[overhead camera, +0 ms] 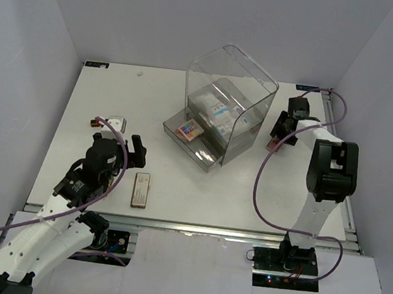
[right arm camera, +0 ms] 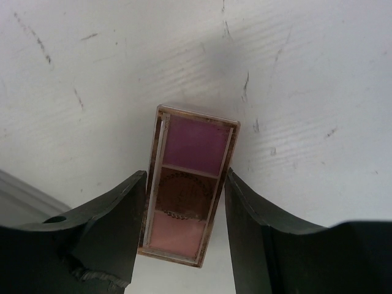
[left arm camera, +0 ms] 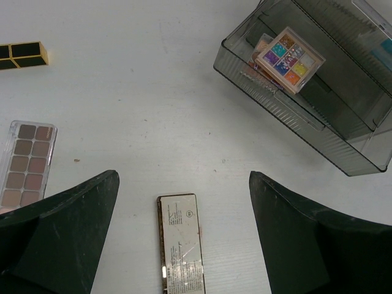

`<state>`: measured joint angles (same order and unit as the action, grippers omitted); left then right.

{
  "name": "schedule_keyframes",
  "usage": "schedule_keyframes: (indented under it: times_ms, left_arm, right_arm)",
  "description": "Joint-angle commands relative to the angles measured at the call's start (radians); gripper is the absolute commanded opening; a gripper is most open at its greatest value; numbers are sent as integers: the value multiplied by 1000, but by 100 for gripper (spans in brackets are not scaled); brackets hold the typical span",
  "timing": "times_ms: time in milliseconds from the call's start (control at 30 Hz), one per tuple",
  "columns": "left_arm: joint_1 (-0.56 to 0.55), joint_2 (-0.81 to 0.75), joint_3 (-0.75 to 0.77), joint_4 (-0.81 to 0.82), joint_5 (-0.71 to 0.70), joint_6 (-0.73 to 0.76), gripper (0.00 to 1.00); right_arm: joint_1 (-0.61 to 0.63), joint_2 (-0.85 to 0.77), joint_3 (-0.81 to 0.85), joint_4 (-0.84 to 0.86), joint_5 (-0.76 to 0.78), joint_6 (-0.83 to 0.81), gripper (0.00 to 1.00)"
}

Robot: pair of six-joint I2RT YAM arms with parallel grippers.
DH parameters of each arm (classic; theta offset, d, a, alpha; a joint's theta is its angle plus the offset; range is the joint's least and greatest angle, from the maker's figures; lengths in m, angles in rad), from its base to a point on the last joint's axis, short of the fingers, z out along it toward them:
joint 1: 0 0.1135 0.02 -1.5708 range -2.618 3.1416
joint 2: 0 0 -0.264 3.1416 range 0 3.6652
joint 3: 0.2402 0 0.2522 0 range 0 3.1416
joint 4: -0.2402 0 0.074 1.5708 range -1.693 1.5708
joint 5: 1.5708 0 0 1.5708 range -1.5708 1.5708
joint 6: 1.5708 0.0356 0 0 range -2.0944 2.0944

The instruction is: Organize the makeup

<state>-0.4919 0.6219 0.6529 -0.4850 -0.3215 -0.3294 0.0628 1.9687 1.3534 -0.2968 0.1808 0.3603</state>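
Observation:
A long narrow palette (overhead camera: 141, 189) lies label side up on the table; in the left wrist view it (left arm camera: 180, 242) sits just below and between my open, empty left gripper (left arm camera: 184, 177) (overhead camera: 133, 152). A beige-brown palette (left arm camera: 27, 164) and a gold lipstick tube (left arm camera: 23, 54) lie to its left. A multicolour square palette (left arm camera: 289, 59) (overhead camera: 190, 130) rests in the open drawer. White-and-blue sachets (overhead camera: 215, 112) are inside the box. My right gripper (right arm camera: 185, 177) (overhead camera: 276, 139) is shut on a pinkish three-pan palette (right arm camera: 196, 138), right of the box.
The clear plastic drawer box (overhead camera: 254, 89) stands mid-table with its drawer (left arm camera: 288, 113) pulled out toward the front left. The table's right rail (overhead camera: 350, 209) runs close behind the right arm. White walls enclose three sides.

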Motion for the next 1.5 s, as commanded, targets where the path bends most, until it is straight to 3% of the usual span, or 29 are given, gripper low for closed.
schedule_keyframes:
  times_ms: [0, 300, 433, 633, 733, 867, 1033, 1233, 1467]
  left_arm:
    - [7, -14, -1, 22, 20, 6, 98]
    - [9, -41, -4, 26, 18, 4, 98]
    - [9, -41, -4, 26, 21, 4, 98]
    - [9, -44, -4, 28, 18, 4, 98]
    - [10, -47, -6, 29, 15, 3, 98]
    - [10, -51, -6, 28, 13, 3, 98]
    - [10, -55, -7, 28, 4, 1, 98]
    - [12, -54, -9, 25, -7, 0, 98]
    - [12, -57, -9, 20, -22, -3, 98]
  right_arm:
    - [-6, -184, -92, 43, -101, -103, 23]
    - [-41, -579, -368, 42, -329, -338, 13]
    - [-46, -739, -452, -14, -457, -587, 12]
    - [-46, -936, -473, -240, -755, -905, 17]
    - [-44, -967, -447, -355, -893, -1054, 18]
    - [57, -959, -399, -441, -971, -1172, 16]
    - [383, -954, -331, -392, -892, -1170, 16]
    - [705, -769, -155, -308, -676, -1103, 16]
    - [827, -458, 76, -211, -430, -987, 15]
